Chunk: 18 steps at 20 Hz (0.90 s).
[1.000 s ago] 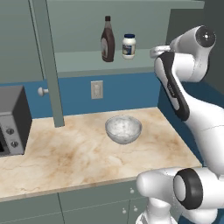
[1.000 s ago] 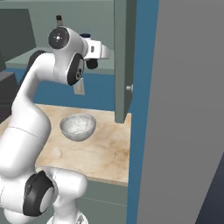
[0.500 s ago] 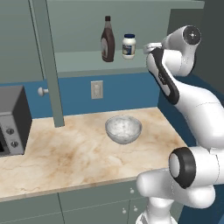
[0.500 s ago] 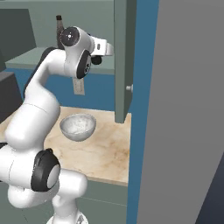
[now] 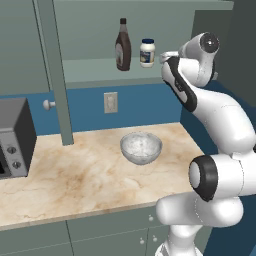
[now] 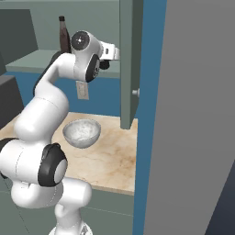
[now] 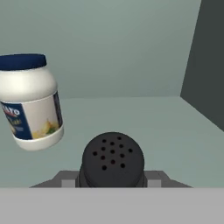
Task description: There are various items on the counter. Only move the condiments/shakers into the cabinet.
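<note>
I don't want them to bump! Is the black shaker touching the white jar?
Apart. In the hand view, bare shelf shows between the black shaker and the white jar.

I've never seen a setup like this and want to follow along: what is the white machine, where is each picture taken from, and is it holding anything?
It is a white robot arm in a rendered kitchen. Two cameras ride on its base, behind it to the left and right; the third sits on its hand, looking along the end effector. On the counter stands a clear glass bowl. The brown syrup bottle and the white jar already stand on the cabinet shelf. In the hand view the black shaker, holes toward the camera, sits between the fingers, apparently held, reaching over the shelf beside the jar.
</note>
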### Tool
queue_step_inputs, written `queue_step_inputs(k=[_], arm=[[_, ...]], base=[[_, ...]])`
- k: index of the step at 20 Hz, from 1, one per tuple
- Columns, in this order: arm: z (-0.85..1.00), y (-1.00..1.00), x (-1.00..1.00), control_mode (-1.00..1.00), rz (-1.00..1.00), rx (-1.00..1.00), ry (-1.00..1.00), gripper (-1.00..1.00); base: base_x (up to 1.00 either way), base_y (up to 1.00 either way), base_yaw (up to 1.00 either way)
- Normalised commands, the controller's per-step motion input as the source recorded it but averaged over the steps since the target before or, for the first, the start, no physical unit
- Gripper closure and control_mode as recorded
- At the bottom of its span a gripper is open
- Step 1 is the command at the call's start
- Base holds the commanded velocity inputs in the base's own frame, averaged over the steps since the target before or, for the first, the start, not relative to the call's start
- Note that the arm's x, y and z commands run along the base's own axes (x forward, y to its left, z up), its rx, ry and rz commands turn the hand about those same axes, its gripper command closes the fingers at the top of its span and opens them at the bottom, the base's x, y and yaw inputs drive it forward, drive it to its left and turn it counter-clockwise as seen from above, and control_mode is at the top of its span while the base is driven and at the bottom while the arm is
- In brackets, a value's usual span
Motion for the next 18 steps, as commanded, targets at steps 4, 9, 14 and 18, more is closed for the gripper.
queue_step_inputs(k=[4, 9, 14, 18], arm=[[-0.37, 0.00, 0.18, -1.00, 0.00, 0.00, 0.00, 1.00], [-0.06, 0.00, 0.20, -1.00, 0.00, 0.01, 0.00, 1.00], [0.00, 0.00, 0.36, -1.00, 0.00, 0.00, 0.00, 1.00], [-0.01, 0.00, 0.42, -1.00, 0.00, 0.00, 0.00, -1.00]], base=[[0.00, 0.00, 0.00], [0.00, 0.00, 0.00], [0.00, 0.00, 0.00], [0.00, 0.00, 0.00]])
